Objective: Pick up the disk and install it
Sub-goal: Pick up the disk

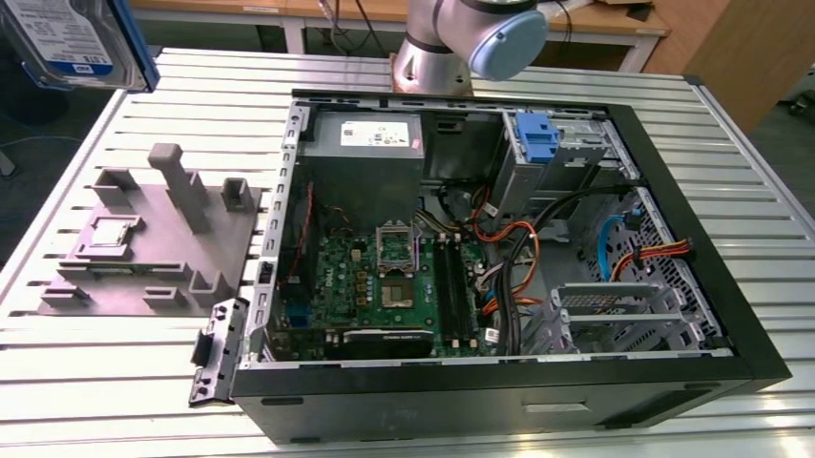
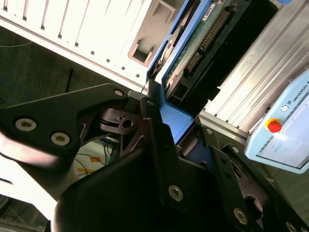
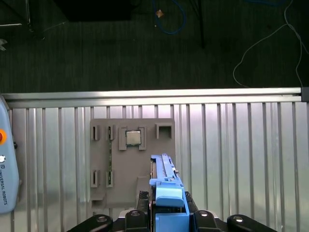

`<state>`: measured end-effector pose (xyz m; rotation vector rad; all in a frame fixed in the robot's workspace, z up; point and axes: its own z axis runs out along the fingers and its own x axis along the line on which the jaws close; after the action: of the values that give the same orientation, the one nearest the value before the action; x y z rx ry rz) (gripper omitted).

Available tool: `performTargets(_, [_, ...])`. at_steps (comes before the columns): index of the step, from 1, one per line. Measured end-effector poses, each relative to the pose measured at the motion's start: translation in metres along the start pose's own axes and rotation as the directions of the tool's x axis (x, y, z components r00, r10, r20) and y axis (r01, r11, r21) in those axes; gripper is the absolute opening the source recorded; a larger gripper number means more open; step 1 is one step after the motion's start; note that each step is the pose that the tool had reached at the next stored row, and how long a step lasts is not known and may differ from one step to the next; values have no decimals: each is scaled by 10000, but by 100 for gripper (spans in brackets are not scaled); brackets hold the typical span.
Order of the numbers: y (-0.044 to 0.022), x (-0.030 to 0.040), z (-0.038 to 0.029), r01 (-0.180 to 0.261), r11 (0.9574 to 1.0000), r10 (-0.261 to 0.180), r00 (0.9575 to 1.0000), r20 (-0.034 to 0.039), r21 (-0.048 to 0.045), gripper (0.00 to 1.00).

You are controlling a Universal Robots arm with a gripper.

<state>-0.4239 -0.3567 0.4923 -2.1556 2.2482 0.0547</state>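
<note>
The disk [image 1: 61, 38], a silver drive with a white-and-blue label in a blue carrier, hangs high above the table at the exterior view's far left, off the table's back corner. In the first wrist view I look along the disk [image 3: 165, 186] edge-on, and my gripper [image 3: 166, 215] is shut on its blue carrier from both sides. In the second wrist view the disk [image 2: 193, 53] shows its green circuit board, with the black fingers [image 2: 154, 130] pressed on the blue frame. It hangs over the grey fixture plate [image 3: 133, 164].
The open computer case [image 1: 510, 396] lies on the slatted metal table [image 1: 114, 382], with a power supply [image 1: 363, 134] and another blue carrier [image 1: 540, 138] in the drive bay. The grey fixture [image 1: 153, 239] stands beside it. A teach pendant [image 3: 7, 159] lies nearby. The arm's base [image 1: 459, 43] rises behind the case.
</note>
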Motion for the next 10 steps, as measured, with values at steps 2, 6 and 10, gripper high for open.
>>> performTargets(2, [-36,4,-1,0,10000,0,10000,0,-1,37])
performTargets(6, [-85,5,-1,0,10000,0,10000,0,0,37])
performTargets(10, [-98,5,-1,0,10000,0,10000,0,0,37])
